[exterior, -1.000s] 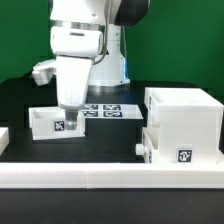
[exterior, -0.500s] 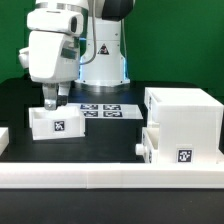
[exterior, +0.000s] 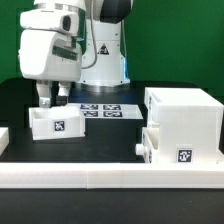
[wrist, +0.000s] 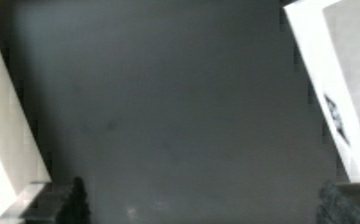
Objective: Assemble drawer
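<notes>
The small white open-topped drawer box (exterior: 56, 124) sits on the black bench (exterior: 115, 140) at the exterior view's left, well apart from the large white box-shaped cabinet shell (exterior: 184, 112) at the right. The jaws hang spread wide and empty above the bare bench beside its tagged front. I'd judge the step is pulling away from this box: the jaws are rising, still open, and leaving it in place on the bench. The wrist view gives only a dark surface between blurred white edges, so no wall lies beneath.
</notes>
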You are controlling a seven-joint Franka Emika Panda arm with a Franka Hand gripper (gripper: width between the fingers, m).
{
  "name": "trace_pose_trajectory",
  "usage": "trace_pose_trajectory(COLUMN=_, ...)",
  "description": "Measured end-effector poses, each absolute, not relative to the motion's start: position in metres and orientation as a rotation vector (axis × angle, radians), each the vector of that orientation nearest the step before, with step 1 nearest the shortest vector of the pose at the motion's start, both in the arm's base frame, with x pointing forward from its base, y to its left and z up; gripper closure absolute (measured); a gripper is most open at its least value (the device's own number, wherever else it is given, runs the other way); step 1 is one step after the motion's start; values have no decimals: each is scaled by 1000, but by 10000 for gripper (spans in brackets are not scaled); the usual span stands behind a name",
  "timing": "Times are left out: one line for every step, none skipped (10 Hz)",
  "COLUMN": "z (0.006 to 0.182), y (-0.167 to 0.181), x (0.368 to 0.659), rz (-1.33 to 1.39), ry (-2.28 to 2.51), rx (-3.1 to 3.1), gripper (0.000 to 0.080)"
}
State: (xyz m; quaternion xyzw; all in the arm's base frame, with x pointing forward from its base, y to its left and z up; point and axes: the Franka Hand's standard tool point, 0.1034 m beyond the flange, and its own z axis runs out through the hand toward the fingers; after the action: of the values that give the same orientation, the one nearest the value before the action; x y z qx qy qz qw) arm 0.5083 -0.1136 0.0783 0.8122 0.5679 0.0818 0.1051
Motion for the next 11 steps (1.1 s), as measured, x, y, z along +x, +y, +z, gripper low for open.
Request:
trace_pose_trajectory(z=74, y=-107, x=497, rz=274, ry=1534, rx=2492, gripper=150)
trace_pose_trajectory(z=70, y=-100, x=492, rz=277, ry=1407, rx=2586, gripper=150)
trace_pose_trajectory(z=69, y=-104, x=491, rz=293, ry=1413, rx=2564, gripper=150)
trace_pose_trajectory(z=69, y=-105, x=490, rz=291, ry=1409, rx=2567, gripper=150)
trace_pose_trajectory(z=69, y=-104, x=490, rz=292, ry=1411, rx=2566, gripper=150)
trace_pose_trajectory(z=69, y=-105, x=490, rz=292, ry=1410, rx=2567, gripper=150)
trace_pose_trajectory(z=69, y=-107, x=489, rz=297, ry=1351, rx=2602, gripper=150)
trace_pose_trajectory(z=72, y=-113, x=483, rz=316, ry=1139, rx=2715, gripper=150)
trace_pose_trajectory(z=75, y=-108, x=480, rz=319, ry=1000, rx=2789, gripper=150)
trace_pose_trajectory(z=74, y=-99, x=473, rz=223, ry=849, rx=2904, gripper=150)
trace_pose_trajectory(z=76, y=-94, x=473, rz=159, ry=799, rx=2946, gripper=150)
